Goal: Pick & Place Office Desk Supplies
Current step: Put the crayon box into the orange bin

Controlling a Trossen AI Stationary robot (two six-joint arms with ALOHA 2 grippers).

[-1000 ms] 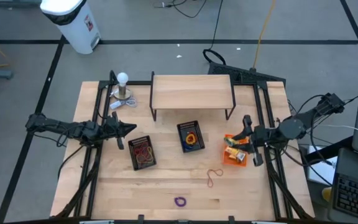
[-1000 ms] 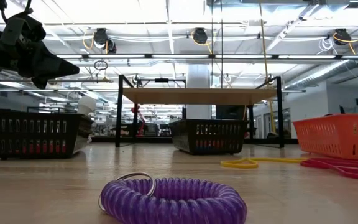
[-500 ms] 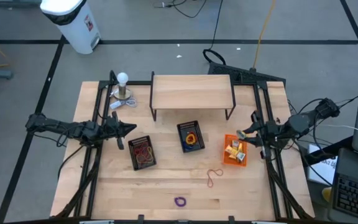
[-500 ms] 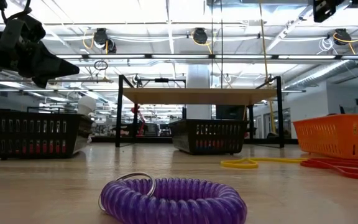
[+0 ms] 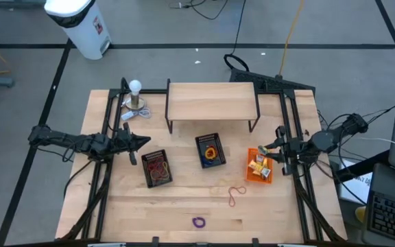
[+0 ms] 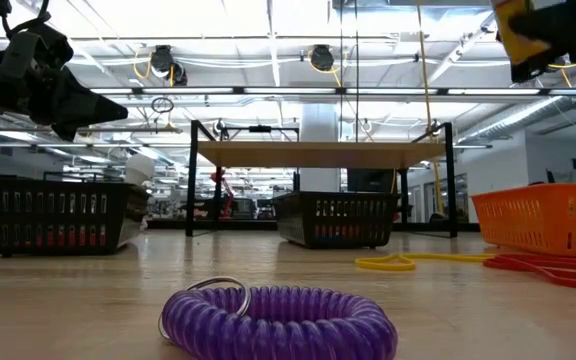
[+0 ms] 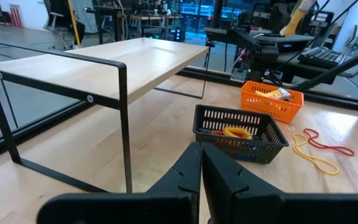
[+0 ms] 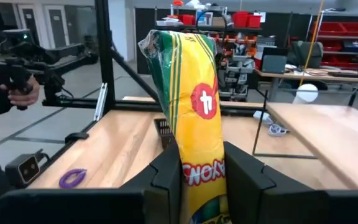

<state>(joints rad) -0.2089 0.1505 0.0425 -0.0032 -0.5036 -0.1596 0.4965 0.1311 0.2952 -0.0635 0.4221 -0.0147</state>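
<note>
Right gripper clamps a yellow-and-green crayon packet, held aloft over the right side of the orange basket. Probably the carrying step; next, lower over that basket and release. Packet looks glossy, crinkled, soft. Left gripper, fingers pressed together and empty, waits at mid-left beside the black basket.

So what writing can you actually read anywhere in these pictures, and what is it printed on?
"4": in a red circle on the yellow packet held in the right gripper.
"CRAYO", upside down and partly hidden by the fingers: lower on the same packet.
Packets in the orange basket: print too small to read.
White bin on the floor: its label is too small to read.
</note>
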